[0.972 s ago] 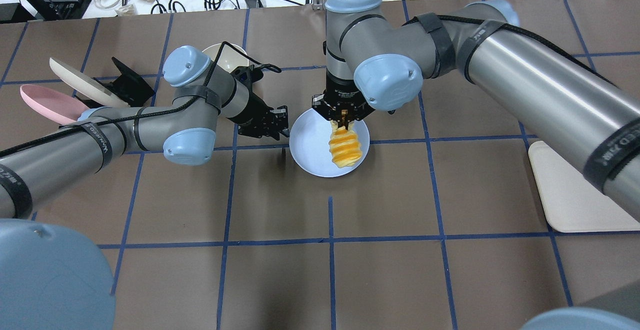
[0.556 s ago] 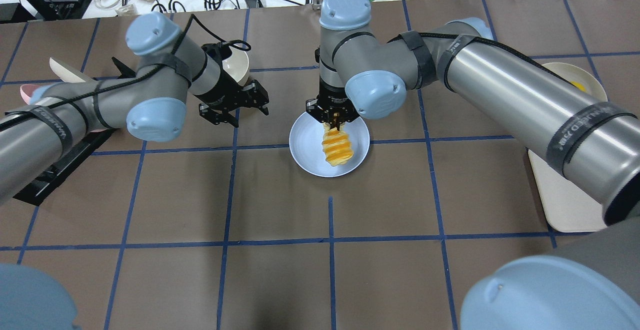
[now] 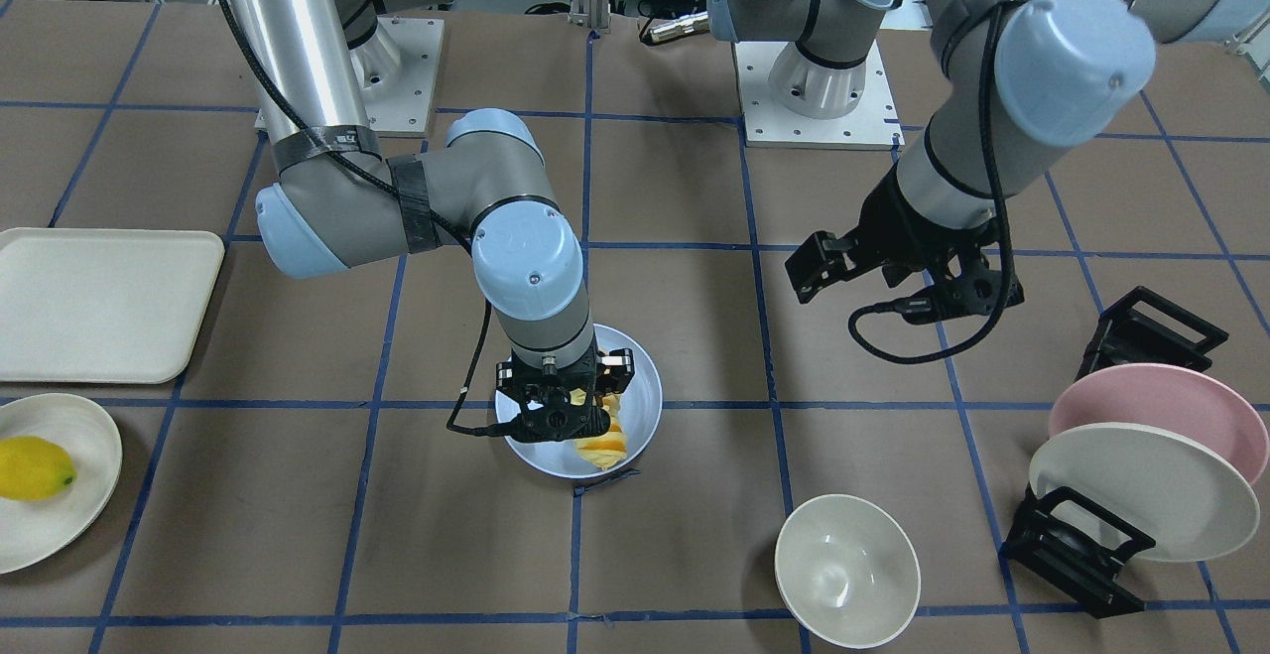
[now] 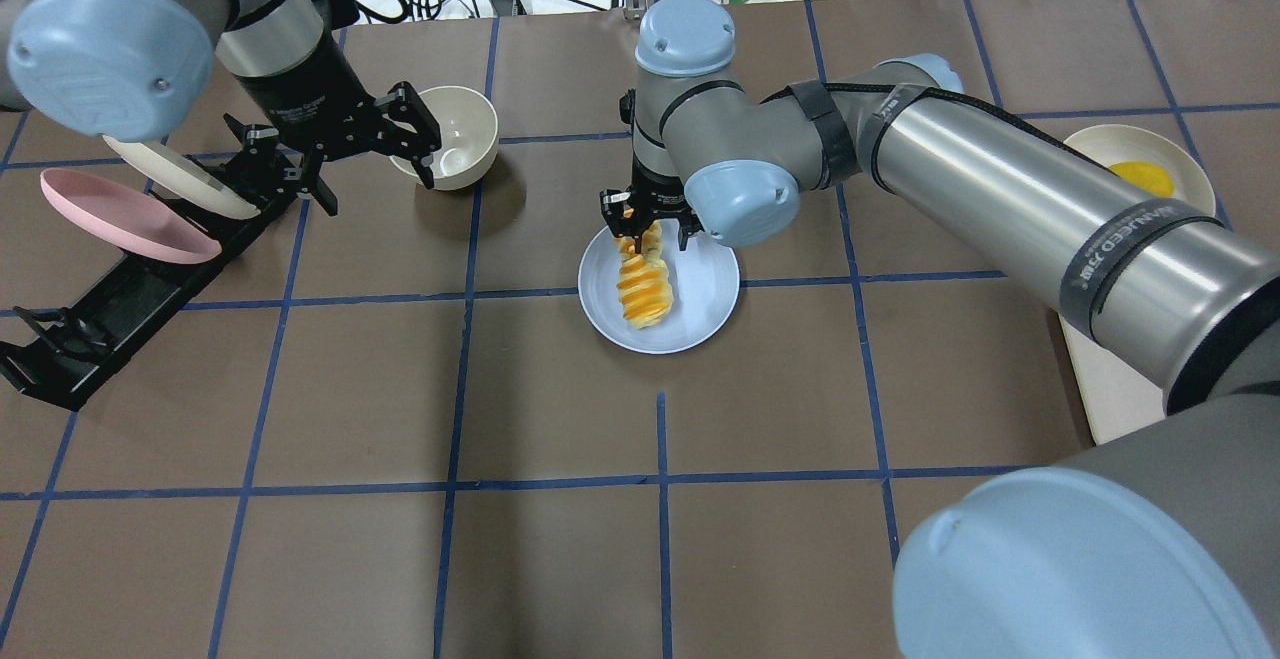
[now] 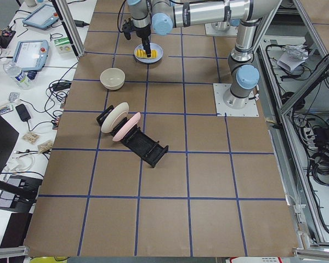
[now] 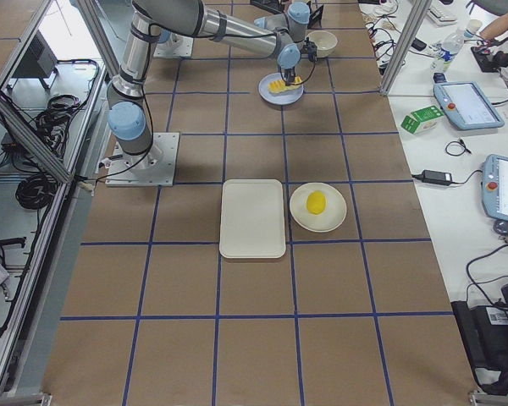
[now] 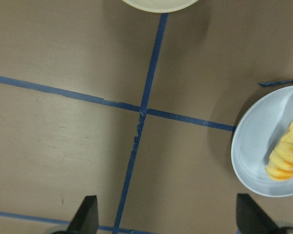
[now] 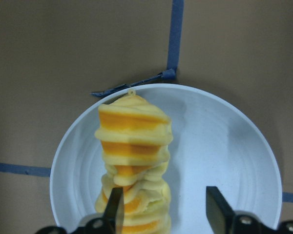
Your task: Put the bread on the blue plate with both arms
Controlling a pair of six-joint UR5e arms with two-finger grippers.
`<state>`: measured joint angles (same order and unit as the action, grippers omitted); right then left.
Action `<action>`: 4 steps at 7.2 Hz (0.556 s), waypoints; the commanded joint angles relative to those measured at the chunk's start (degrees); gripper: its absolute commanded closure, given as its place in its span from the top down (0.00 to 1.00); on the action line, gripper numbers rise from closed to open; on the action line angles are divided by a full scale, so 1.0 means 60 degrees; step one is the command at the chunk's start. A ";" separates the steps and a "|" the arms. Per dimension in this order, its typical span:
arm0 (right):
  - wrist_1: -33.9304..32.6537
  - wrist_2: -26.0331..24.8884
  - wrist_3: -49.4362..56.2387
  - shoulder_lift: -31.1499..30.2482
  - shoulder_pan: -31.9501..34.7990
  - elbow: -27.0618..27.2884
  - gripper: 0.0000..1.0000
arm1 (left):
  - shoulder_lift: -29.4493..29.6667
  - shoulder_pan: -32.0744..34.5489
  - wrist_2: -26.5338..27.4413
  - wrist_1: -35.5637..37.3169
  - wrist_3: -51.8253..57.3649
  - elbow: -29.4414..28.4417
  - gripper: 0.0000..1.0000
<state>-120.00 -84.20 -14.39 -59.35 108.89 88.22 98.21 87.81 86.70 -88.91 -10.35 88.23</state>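
The bread lies on the blue plate in the middle of the table. My right gripper stands over the bread's far end, open. In the right wrist view the bread runs up the plate, its near end by one finger, the other finger standing apart over bare plate. My left gripper is open and empty, raised well to the left of the plate, next to the bowl. Its wrist view shows the plate's edge and the bread.
A cream bowl stands left of the plate. A black rack holds a pink plate and a cream-white plate at far left. A cream tray and a lemon on a cream plate are at right.
My right gripper has opened, and the bread now lies free on the plate, shifted a little left. My left arm has risen and swung away from the plate toward the bowl and rack.
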 commanded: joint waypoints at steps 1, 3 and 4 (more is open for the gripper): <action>0.0005 0.0029 0.0054 -0.0098 0.0000 -0.0026 1.00 | -0.0634 0.0508 0.0111 -0.0197 0.0113 -0.0043 1.00; 0.1996 -0.0144 0.0083 -0.1671 -0.0625 0.0003 1.00 | -0.0695 0.0790 0.0125 -0.0080 0.0696 0.0016 1.00; 0.3143 -0.0146 0.0127 -0.2304 -0.1456 0.0032 1.00 | -0.0695 0.0776 0.0111 -0.0065 0.1077 0.0045 1.00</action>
<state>-109.64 -84.73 -13.87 -67.96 104.93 88.29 94.21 92.23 87.39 -89.45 -6.44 88.29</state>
